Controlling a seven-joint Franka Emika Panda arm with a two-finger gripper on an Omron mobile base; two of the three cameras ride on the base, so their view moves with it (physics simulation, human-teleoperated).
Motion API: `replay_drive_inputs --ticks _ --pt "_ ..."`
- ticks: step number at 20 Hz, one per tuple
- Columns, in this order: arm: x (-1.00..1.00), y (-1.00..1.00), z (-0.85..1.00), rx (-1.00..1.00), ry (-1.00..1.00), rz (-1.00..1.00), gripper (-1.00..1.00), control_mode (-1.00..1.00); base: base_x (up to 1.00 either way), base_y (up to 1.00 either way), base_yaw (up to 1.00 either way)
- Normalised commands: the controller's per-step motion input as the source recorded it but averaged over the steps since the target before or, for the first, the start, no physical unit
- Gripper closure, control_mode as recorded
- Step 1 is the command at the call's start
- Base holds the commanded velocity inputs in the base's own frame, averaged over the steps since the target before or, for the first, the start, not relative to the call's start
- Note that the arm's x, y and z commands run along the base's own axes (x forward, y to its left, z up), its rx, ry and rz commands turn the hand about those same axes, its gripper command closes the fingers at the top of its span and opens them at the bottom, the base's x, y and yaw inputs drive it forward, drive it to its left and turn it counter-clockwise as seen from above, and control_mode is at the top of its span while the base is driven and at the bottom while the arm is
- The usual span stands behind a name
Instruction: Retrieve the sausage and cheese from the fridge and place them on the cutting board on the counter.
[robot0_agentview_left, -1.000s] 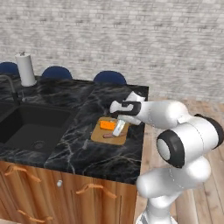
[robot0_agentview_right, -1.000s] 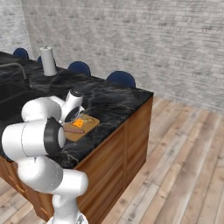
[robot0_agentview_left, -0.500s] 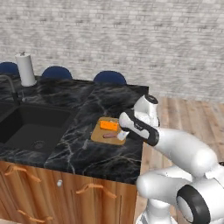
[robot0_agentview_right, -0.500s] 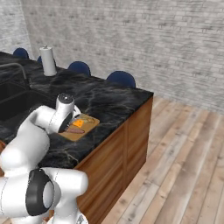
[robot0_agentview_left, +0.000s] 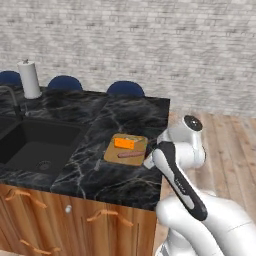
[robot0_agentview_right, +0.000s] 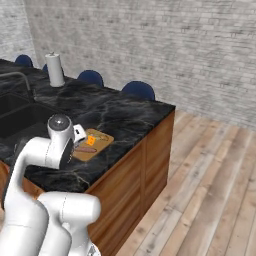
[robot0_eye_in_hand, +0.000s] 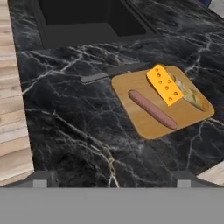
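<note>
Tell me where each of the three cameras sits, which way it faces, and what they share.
Left base view: behind the arm to its left, looking forward and down at the counter, sink and cutting board; white arm at lower right.
Right base view: behind to its right, facing the counter end and wood floor; arm at lower left.
Hand view: on the hand, looking down at the board; open claw tips at the bottom.
Shared: the sausage and cheese lying on the board.

You get even, bright, soft light, faint shadows beside the cutting board, no glare, and slightly coarse, blurry rendering.
</note>
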Motion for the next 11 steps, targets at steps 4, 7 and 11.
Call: replay_drive_inputs --ticks 4,7,11 --pt "-0.93 -0.18 0.33 0.00 -0.24 0.00 -1.00 -1.00 0.00 0.00 0.00" --pt "-0.94 -0.21 0.42 0.04 -0.10 -0.02 -1.00 -1.00 0.00 0.00 0.00" --pt "-0.93 -0.19 0.22 0.00 -0.16 -0.03 -1.00 -1.00 0.00 0.00 0.00"
